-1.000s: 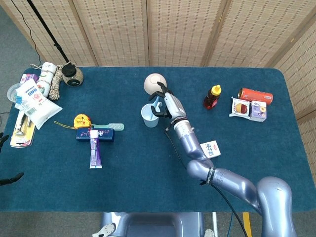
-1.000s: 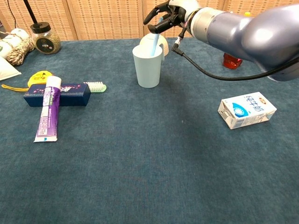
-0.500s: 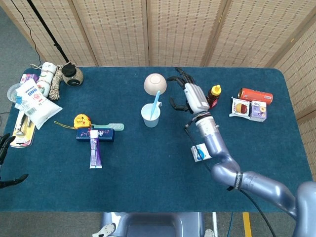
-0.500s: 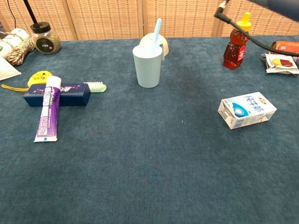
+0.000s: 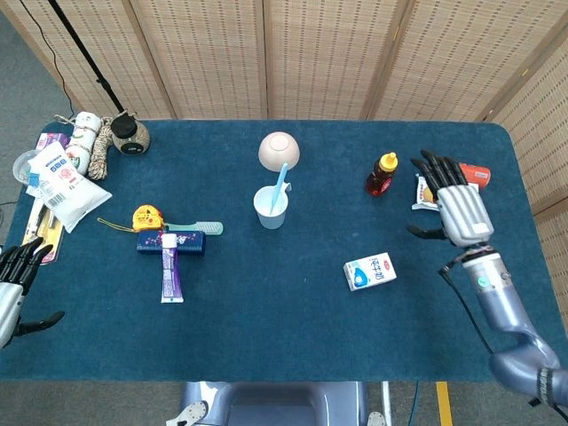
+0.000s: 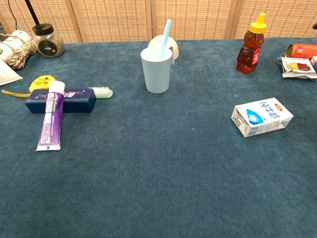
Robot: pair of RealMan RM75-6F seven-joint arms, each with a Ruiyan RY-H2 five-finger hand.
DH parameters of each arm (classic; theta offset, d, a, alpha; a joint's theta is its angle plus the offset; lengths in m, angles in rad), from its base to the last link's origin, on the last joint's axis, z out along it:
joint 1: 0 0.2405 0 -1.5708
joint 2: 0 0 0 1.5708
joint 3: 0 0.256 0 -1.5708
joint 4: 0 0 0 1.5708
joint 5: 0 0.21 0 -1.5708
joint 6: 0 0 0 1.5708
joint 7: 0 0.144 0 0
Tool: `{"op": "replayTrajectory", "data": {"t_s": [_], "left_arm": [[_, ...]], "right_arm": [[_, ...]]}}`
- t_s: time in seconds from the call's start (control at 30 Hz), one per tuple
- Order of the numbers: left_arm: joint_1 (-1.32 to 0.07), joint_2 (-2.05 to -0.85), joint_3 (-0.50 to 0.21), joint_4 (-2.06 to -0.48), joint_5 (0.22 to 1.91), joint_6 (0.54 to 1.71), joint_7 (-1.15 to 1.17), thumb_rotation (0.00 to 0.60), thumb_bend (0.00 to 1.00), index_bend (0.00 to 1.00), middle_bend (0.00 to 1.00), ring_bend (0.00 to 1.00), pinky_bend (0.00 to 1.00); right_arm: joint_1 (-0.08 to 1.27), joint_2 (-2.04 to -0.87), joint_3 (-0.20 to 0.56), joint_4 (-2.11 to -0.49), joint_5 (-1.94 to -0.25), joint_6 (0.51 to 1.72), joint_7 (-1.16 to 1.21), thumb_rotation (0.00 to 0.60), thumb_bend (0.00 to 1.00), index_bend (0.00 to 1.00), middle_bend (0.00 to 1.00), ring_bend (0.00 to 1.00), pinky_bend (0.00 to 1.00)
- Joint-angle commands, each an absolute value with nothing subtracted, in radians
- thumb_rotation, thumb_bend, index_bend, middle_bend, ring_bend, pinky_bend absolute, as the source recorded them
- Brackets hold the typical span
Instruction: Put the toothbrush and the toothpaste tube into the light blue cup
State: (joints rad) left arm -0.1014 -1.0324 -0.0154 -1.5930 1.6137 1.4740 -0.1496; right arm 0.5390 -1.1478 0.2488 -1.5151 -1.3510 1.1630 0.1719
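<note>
**A:** Head view first: where do the hands sit?

**B:** The right hand hangs over the bench's right end with its fingers spread wide and nothing in them, just beside the snack packets and the red can. The left hand shows at the left edge, over the bench's left end, fingers apart and empty.

**A:** And the task's things?

**B:** The light blue cup stands upright near the middle, toward the far edge, with the light blue toothbrush leaning in it, handle poking above the rim. A beige bowl lies upside down right behind it. The toothpaste tube lies on the left part of the bench, its capped end resting across a dark blue box.

**A:** What crowds that tube?

**B:** A green toothbrush pokes out behind the box, and a yellow tape measure sits just beyond.

**A:** Any open room?

**B:** The cloth between tube and cup is bare, as is the whole near strip. A small milk carton lies on its side to the right, well apart from the cup; a honey bottle stands further back.
</note>
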Motion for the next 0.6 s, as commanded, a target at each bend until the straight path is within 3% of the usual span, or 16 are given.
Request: {"op": "replayTrajectory", "data": {"t_s": [0.03, 0.37, 0.6], "left_arm": [[-0.124, -1.027, -0.006, -1.561, 1.676, 1.483, -0.16, 0.6, 0.0, 0.0, 0.0, 0.0, 0.0], [-0.23, -1.071, 0.008, -1.394, 1.906, 1.506, -0.073, 0.6, 0.0, 0.0, 0.0, 0.0, 0.0], [-0.316, -1.15, 0.029, -1.209, 2.051, 1.514, 0.008, 0.6, 0.0, 0.0, 0.0, 0.0, 0.0]], "right_arm": [[0.442, -1.113, 0.166, -1.454, -1.425, 1.258, 0.221, 0.6, 0.13, 0.0, 0.0, 0.0, 0.0], [0.258, -1.173, 0.108, -1.303, -1.465, 1.496, 0.326, 0.6, 0.12, 0.0, 0.0, 0.0, 0.0], [0.188, -1.205, 0.102, -1.302, -1.453, 1.569, 0.29, 0.6, 0.12, 0.0, 0.0, 0.0, 0.0]]}}
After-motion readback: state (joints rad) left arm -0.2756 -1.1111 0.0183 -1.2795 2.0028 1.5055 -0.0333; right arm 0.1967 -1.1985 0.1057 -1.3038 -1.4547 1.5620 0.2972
